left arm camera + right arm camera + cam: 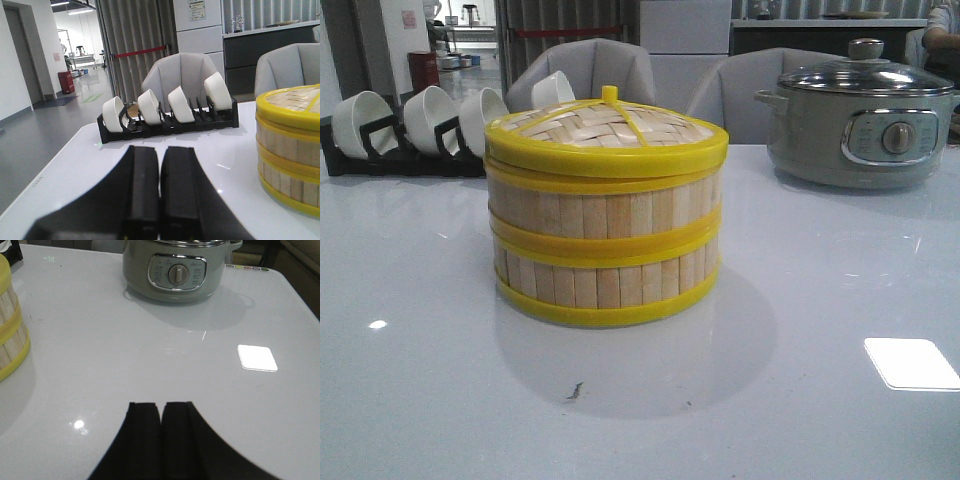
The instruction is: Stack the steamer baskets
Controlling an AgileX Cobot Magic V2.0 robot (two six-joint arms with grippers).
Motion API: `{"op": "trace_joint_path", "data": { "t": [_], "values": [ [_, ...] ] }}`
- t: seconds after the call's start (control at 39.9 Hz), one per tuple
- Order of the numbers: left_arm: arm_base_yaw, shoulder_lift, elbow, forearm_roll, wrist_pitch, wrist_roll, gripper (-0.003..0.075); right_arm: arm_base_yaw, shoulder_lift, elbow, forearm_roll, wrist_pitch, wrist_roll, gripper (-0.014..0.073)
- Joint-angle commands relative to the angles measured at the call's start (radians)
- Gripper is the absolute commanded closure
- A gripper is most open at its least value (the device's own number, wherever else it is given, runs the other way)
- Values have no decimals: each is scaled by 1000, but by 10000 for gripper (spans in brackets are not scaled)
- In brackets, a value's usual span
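No legible text, labels or numbers anywhere.

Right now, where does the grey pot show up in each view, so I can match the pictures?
Front view: pot far right at the back of the table, right of the steamer stack.
Left wrist view: not in it.
Right wrist view: top centre, its dial facing the camera.
Shared landmark: the steamer stack appears in all three views.
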Motion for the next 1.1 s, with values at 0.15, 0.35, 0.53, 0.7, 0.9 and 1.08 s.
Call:
{"op": "trace_joint_path", "data": {
  "t": [0.15, 0.35, 0.53, 0.7, 0.9, 1.08],
  "values": [
    [-1, -15, 0, -7, -82, -8, 636, -6, 2, -31, -9, -87, -3, 565],
    [-1, -13, 0, -7, -82, -8, 636, -6, -41, -31, -11, -89, -4, 565],
    [-1, -13, 0, -7, -82, -8, 636, -15, -127, 12, -12, -86, -4, 565],
    [-1, -13, 0, -7, -82, -8, 636, -15, -237, 141, -11, -124, -3, 565],
    [-1, -13, 0, -7, -82, -8, 636, -15, -374, 255, -10, -213, -2, 565],
    [-1, -13, 0, -7, -82, -8, 636, -15, -437, 255, -10, -171, -2, 565]
  ]
}}
